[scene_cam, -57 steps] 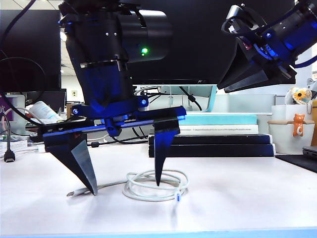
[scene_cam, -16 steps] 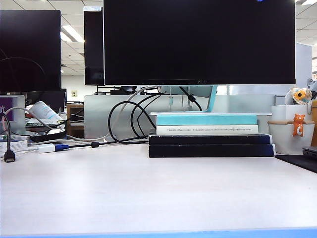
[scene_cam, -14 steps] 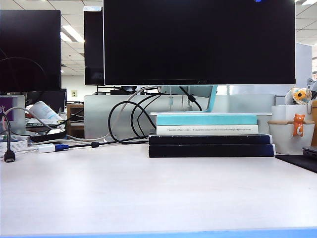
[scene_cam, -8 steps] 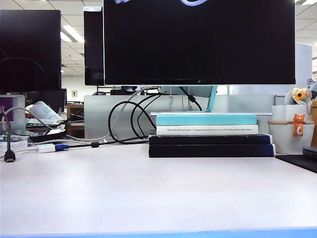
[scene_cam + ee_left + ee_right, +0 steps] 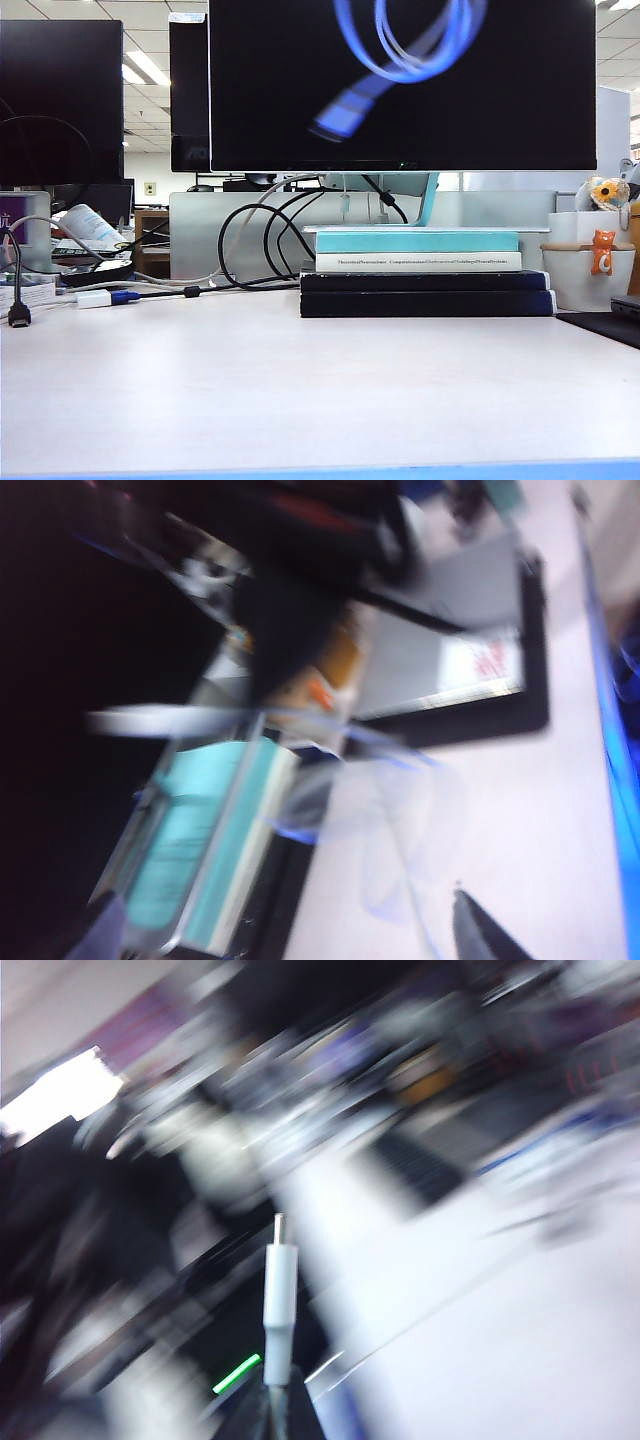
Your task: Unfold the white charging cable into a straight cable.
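The white charging cable (image 5: 410, 45) hangs blurred and looped at the upper middle of the exterior view, before the dark monitor (image 5: 400, 100). In the right wrist view the right gripper (image 5: 277, 1400) is clamped on it, plug pointing straight up. The left gripper (image 5: 480, 935), both fingertips showing, stands spread and empty.

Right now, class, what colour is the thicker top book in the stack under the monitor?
Turquoise thick top book; clearest in the exterior view.

Ceiling lights (image 5: 150, 68) brighten the sharp exterior view, though a blurred cable (image 5: 405, 45) streaks its top. Both wrist views are heavily motion-smeared.
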You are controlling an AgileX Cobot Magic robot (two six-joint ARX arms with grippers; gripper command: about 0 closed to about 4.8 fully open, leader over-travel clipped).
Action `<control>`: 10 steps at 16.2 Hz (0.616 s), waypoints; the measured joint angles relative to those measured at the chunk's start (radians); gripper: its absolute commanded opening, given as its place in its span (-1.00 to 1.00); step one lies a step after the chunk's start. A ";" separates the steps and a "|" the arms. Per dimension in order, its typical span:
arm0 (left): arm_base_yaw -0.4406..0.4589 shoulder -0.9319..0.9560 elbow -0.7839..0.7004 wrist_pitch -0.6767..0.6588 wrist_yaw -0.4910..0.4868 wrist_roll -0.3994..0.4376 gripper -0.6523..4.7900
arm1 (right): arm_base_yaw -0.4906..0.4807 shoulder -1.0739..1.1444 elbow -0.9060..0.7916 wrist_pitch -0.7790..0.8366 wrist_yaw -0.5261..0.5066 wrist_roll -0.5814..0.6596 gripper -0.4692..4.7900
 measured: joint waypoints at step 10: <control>0.000 -0.072 0.000 -0.090 -0.142 -0.113 1.00 | -0.036 0.053 0.014 0.188 0.142 0.137 -0.84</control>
